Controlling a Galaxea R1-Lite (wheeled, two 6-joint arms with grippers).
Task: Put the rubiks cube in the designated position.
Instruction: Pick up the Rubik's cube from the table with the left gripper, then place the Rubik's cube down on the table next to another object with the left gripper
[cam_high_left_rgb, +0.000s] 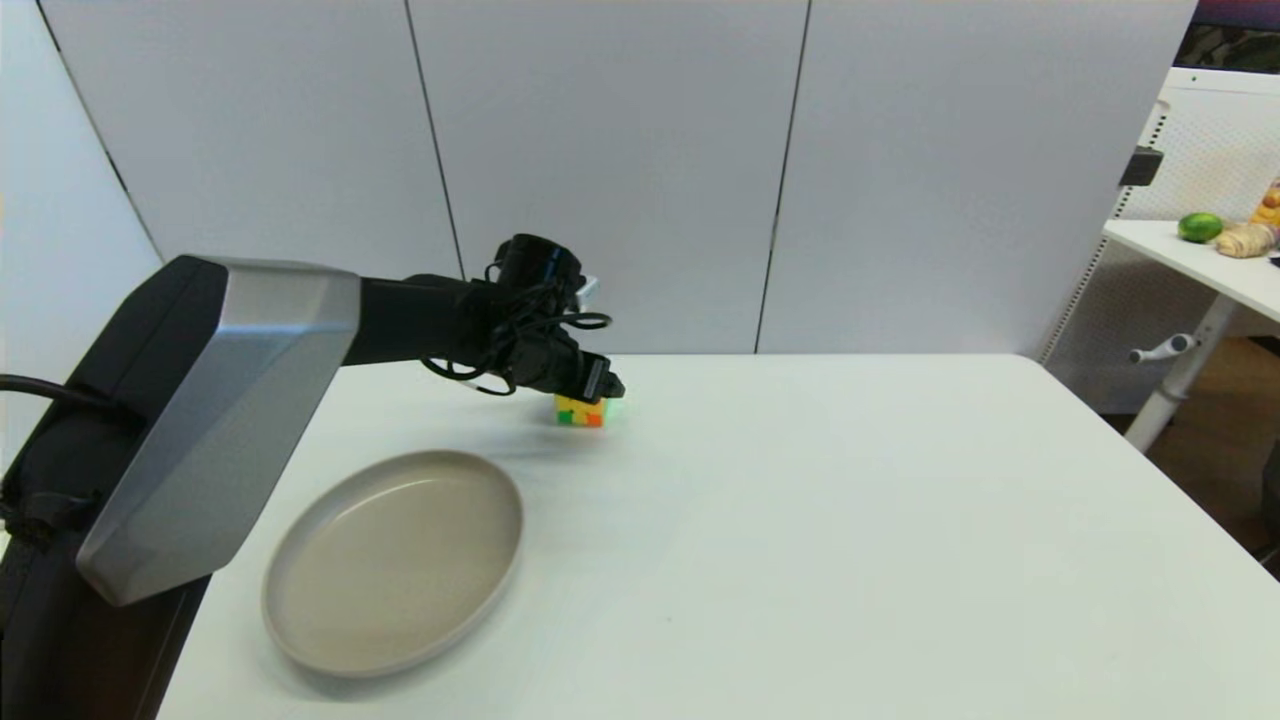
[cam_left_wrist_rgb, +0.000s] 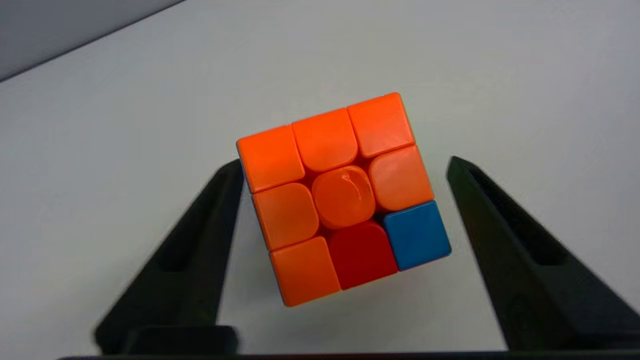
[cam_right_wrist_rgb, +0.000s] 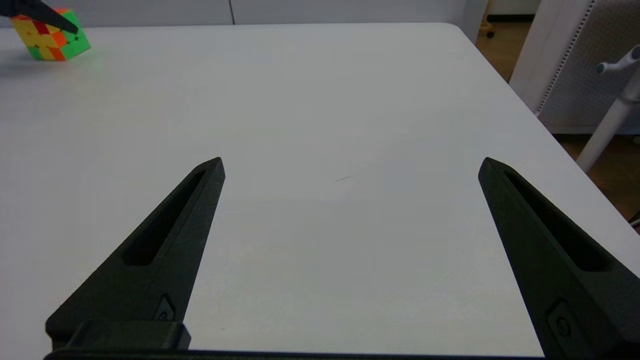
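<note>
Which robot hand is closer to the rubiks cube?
Left. The left gripper hangs right over the rubiks cube, open, a finger on each side. The right gripper is far from it, open over bare table, with the cube off in the distance.

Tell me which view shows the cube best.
The left wrist view: the cube fills the middle, its mostly orange face clear between the open left pincer. The head view shows it small under that pincer; the right wrist view catches it far off in a corner, partly covered.
</note>
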